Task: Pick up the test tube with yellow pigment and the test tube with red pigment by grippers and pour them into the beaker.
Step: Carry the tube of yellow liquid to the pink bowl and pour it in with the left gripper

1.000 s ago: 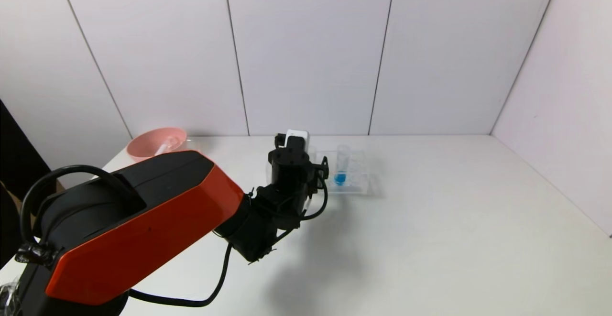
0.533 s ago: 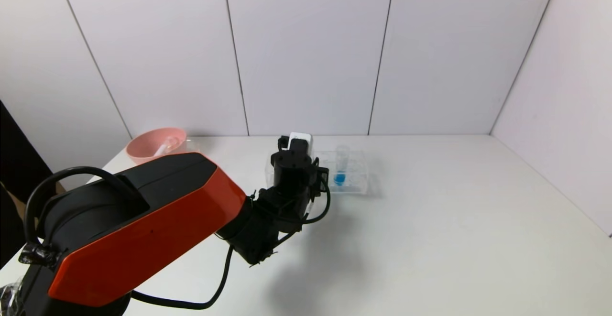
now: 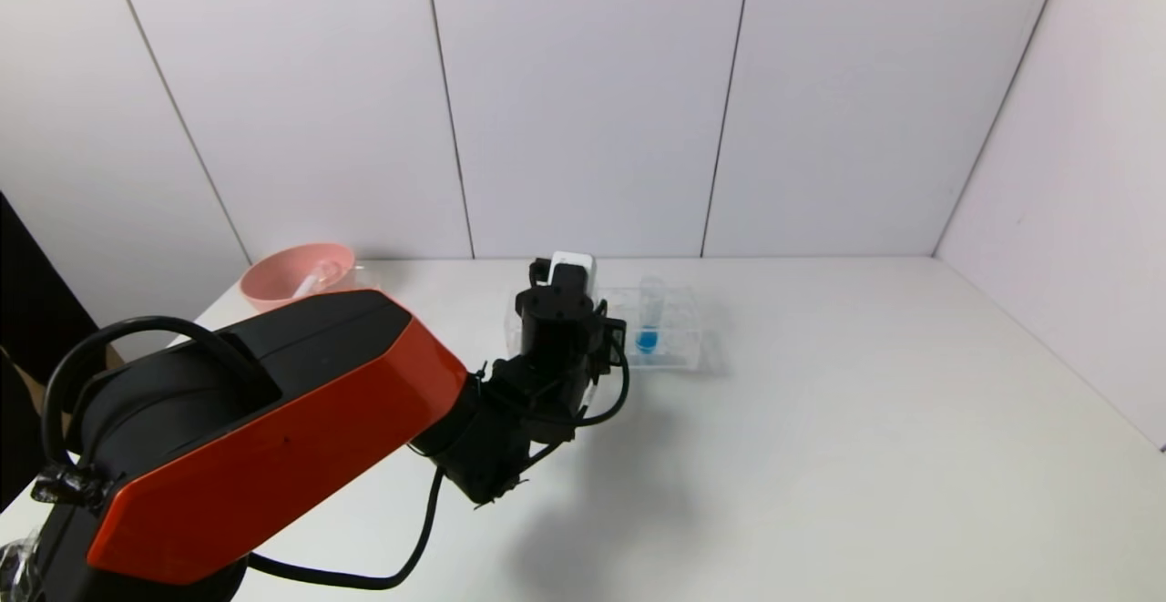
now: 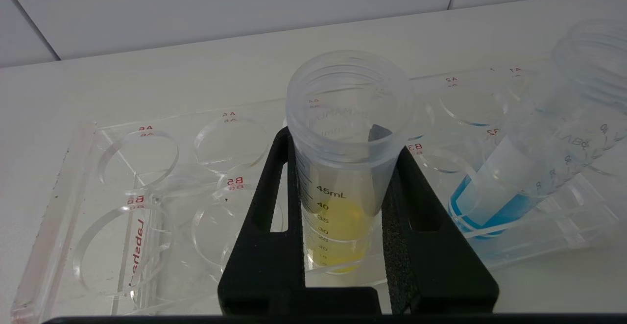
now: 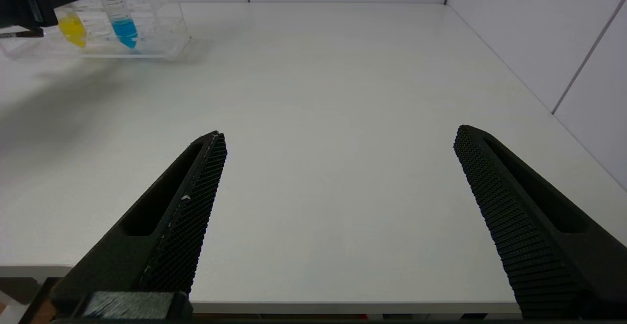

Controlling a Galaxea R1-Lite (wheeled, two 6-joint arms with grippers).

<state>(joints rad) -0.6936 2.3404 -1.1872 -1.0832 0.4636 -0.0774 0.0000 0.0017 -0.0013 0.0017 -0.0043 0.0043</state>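
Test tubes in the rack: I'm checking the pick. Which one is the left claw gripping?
The test tube with yellow pigment: the left claw is shut on it. The blue-tipped tube stands free beside it.

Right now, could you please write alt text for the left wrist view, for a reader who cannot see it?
The left gripper is shut on the test tube with yellow pigment, which stands upright in a clear tube rack on a white table. Beside it, a blue-tipped tube leans in the same rack.
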